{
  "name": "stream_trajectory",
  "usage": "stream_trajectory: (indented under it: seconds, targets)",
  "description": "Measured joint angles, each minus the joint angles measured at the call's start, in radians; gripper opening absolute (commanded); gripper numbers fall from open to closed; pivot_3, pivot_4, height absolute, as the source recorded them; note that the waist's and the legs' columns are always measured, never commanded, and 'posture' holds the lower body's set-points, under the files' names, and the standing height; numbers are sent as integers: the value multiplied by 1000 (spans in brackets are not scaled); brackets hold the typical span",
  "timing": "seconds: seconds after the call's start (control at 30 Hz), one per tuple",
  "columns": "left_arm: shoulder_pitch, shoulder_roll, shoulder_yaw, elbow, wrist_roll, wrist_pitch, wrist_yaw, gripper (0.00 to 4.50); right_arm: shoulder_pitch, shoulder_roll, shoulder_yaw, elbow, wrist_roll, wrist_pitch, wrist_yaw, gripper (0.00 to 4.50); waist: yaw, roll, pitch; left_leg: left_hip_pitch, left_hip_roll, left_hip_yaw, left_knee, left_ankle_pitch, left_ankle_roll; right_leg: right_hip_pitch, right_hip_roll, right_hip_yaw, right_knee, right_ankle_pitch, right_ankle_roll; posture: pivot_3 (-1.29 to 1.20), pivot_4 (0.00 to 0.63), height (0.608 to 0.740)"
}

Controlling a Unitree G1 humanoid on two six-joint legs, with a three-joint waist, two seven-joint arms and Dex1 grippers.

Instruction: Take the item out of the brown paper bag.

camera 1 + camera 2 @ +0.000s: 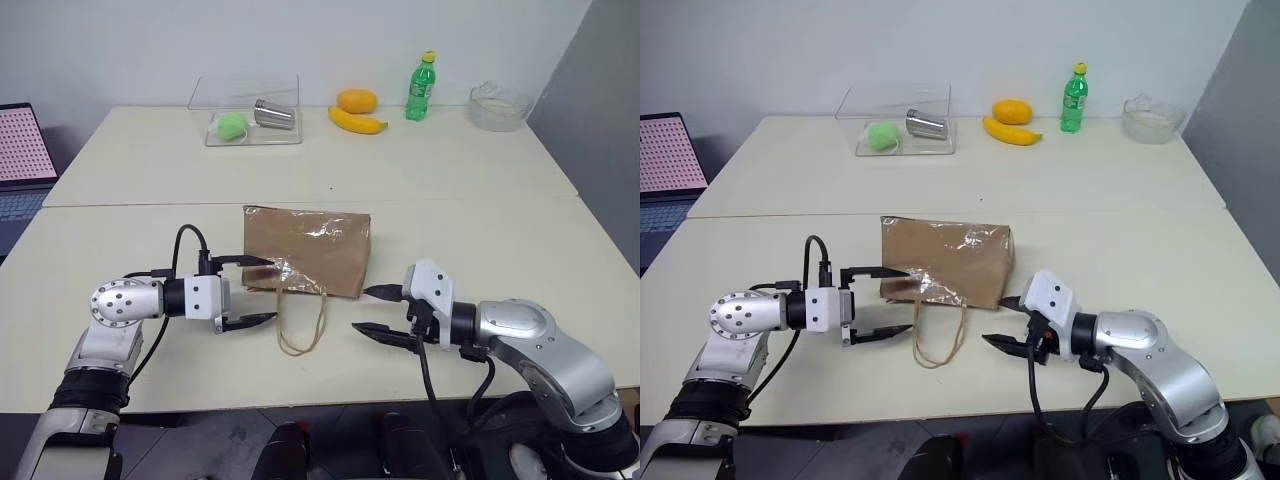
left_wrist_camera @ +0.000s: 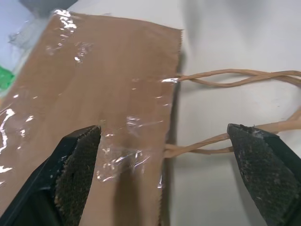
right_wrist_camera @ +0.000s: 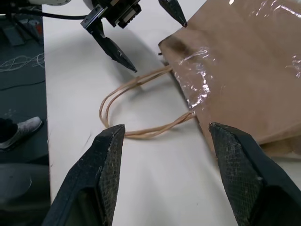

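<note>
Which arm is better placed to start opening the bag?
Left, probably. The left end effector is open with the brown paper bag's mouth corner between its fingers; the right end effector is open but off to the side.

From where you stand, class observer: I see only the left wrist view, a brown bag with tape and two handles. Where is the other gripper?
Observer: The right gripper hovers on the far side of the brown paper bag from the left gripper, jaws open, holding nothing.
Operator: Is the bag standing?
Observer: No, it lies flat on the table, its handles pointing toward the robot.
Operator: Can you see the item?
Observer: No red item shows; it may be inside the bag.
Operator: Anything else on the table?
Observer: At the far edge, a green bottle, a banana and a clear tray.
</note>
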Motion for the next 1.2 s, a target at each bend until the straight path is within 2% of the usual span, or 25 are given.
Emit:
stream_trajectory:
  seconds: [0.53,0.8,1.2]
  targets:
    - [-97,-4,-45,212,29,-158,-19,4500,-2,-52,0,-25,87,22,-21,2968,-1,0,0,0,0,0,0,0,0,0,0,0,0,0,0,0,150,740]
    - [-105,-18,-45,255,17,-199,-25,4500,-11,-61,-1,-26,116,30,-28,2968,-2,0,0,0,0,0,1,0,0,0,0,0,0,0,0,0,150,740]
    - [-148,-56,-96,325,87,-291,19,4500,-19,-70,-1,-31,129,34,-46,2968,-2,0,0,0,0,-1,1,0,0,0,0,0,0,0,0,0,150,740]
